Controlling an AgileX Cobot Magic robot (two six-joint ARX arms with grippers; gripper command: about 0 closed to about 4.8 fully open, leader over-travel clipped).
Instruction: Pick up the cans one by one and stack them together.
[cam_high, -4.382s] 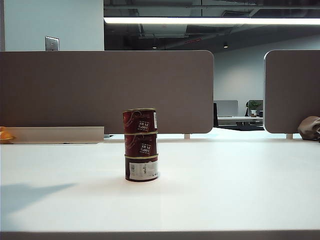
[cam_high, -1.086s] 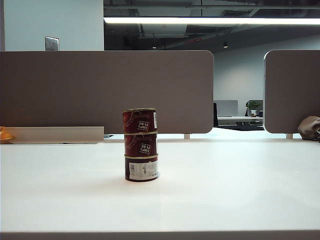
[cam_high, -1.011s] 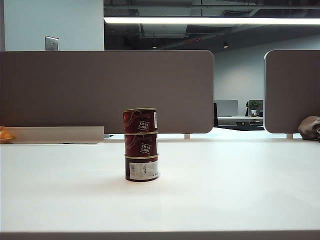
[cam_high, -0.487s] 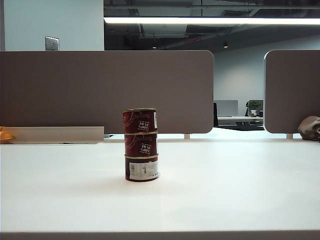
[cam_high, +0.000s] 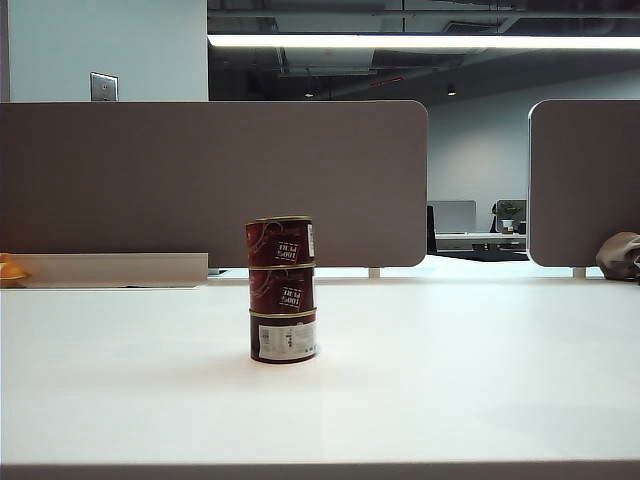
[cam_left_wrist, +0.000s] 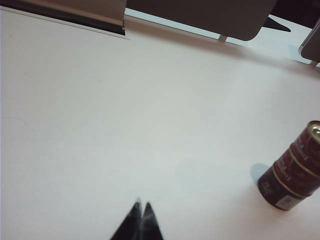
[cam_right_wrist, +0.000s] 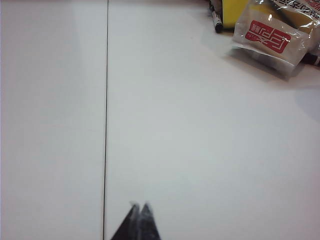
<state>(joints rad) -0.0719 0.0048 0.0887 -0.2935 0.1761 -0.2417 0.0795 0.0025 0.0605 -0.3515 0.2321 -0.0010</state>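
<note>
A: Checking cans (cam_high: 281, 289) first. All three stacked in one upright column on the white worktop (cam_high: 450, 380), left of centre in the exterior view. Bottom one showing a white label panel, upper two dark red with small white patches.

B: Confirmed from the left wrist view too, same stack (cam_left_wrist: 293, 173) standing off to one side, shadow at its base. Grippers?

A: Left gripper (cam_left_wrist: 140, 206) above bare worktop, well apart from the stack, fingers pressed together to a dark point, nothing between them. Right gripper (cam_right_wrist: 139, 207) same, fingers closed and empty, over bare worktop beside a thin dark seam line (cam_right_wrist: 106, 120).

B: Neither arm visible in the exterior view. Other stuff?

A: Grey divider panels (cam_high: 215, 185) behind the worktop. Clear packet with red label (cam_right_wrist: 267, 39) and something yellow (cam_right_wrist: 235, 11) near the far edge in the right wrist view.
</note>
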